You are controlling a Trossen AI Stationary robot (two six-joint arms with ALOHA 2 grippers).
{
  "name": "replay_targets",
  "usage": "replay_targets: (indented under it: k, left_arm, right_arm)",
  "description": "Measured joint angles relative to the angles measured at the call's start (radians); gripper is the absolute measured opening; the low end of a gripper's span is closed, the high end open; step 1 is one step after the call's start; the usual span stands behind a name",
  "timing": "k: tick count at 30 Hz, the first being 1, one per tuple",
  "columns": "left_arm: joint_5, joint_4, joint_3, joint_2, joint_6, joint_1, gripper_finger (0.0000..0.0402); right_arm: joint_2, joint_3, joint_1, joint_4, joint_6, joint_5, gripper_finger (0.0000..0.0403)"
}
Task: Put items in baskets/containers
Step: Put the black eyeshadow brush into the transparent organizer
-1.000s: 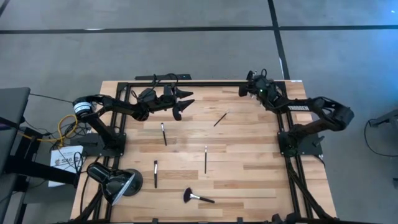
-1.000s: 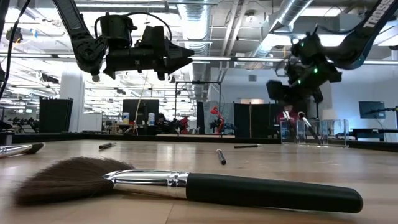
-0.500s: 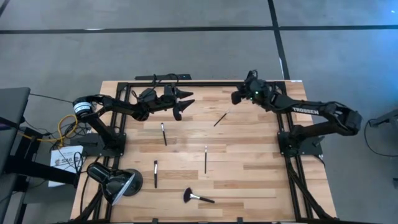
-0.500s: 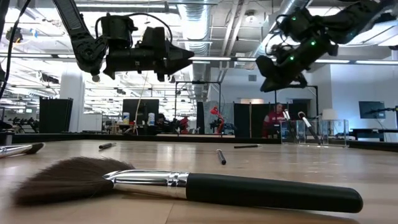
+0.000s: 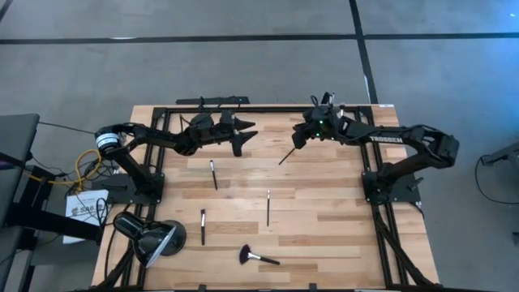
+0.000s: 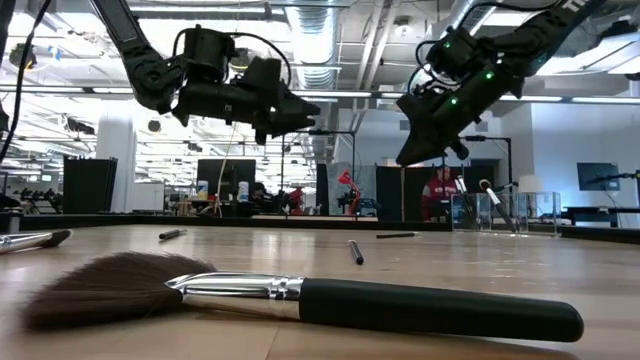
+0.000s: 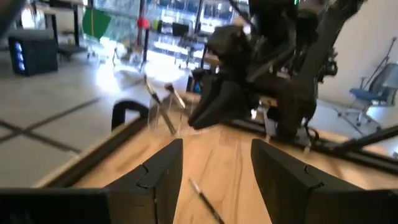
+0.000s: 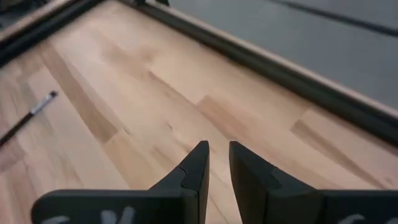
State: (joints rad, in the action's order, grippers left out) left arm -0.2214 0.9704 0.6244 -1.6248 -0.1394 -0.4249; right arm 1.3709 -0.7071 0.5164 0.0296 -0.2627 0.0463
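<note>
Several thin dark brushes lie flat on the wooden table (image 5: 324, 203): one (image 5: 288, 154) near the middle far side, others (image 5: 213, 173), (image 5: 268, 207), (image 5: 203, 225). A fluffy-headed brush (image 5: 258, 257) lies at the near edge. The clear holder (image 6: 478, 212) stands at the far right with brushes leaning inside it, also seen as the clear holder (image 7: 165, 115) in the left wrist view. My left gripper (image 5: 246, 138) hovers open, pointing level. My right gripper (image 5: 297, 139) hangs above the table near the far brush (image 8: 28, 118), tipped down, its fingers a narrow gap apart with nothing between.
A black dome-shaped lamp (image 5: 150, 235) sits at the near left corner. A black frame rail (image 5: 268, 108) runs along the table's far edge. Bare wood lies between the two grippers and toward the near right.
My right gripper has swung away from the holder at the far right corner toward the table's middle, rising first, and has tipped downward. My left gripper has tipped down a little. The brushes on the table have kept still.
</note>
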Motion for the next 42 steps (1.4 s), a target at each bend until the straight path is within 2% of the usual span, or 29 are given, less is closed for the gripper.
replay_targets:
  k: [7,10,15,18,24,35,42]
  left_arm:
    - [0.116,-0.214,0.011,0.000,0.000,0.058,0.0186]
    - [0.218,-0.333,0.011,0.021,-0.006,0.092,0.0186]
    - [0.427,-0.634,0.024,0.137,-0.009,0.147,0.0186]
    - [0.467,-0.750,0.044,0.215,-0.021,0.163,0.0186]
    - [0.477,-0.743,0.045,0.284,-0.051,0.206,0.0186]
    - [0.491,-0.732,0.044,0.236,-0.105,0.270,0.0186]
    - [0.511,-0.667,0.044,0.244,-0.085,0.247,0.0186]
  right_arm:
    - [0.044,-0.034,0.000,-0.085,0.000,-0.008,0.0054]
    - [0.043,-0.034,-0.005,-0.083,0.000,-0.022,0.0054]
    - [0.037,-0.035,-0.027,-0.096,0.000,-0.023,0.0054]
    - [0.037,-0.035,-0.037,-0.110,0.000,-0.024,0.0054]
    - [0.038,-0.035,-0.059,-0.123,-0.006,-0.023,0.0054]
    - [0.156,-0.035,-0.129,-0.143,-0.111,-0.020,0.0054]
    - [0.190,-0.034,-0.157,-0.139,-0.174,0.043,0.0057]
